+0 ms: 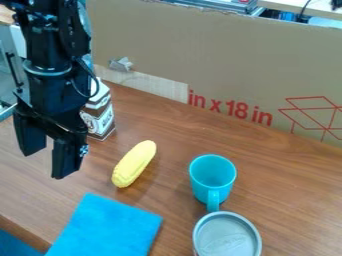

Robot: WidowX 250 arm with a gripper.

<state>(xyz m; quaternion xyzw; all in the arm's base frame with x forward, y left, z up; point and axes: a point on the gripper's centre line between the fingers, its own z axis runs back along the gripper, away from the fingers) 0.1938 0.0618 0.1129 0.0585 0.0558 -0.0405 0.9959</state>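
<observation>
The black gripper (48, 162) hangs at the left of the view, above the table, open with nothing between its two fingers. To its right a yellow corn cob (134, 163) lies slantwise on the wood, apart from it. Behind the gripper stands a small brown and white carton (100, 116), partly hidden by the arm. A blue cloth (107, 229) lies flat in front of the corn. Right of the corn stands a turquoise mug (212, 178), its handle pointing to the front. Close by the handle is a round grey lidded container or bowl (227, 236).
A tall cardboard sheet (220, 55) with red print walls off the back of the wooden table (294, 185). The table's front edge shows at the lower left. Other equipment stands beyond the cardboard.
</observation>
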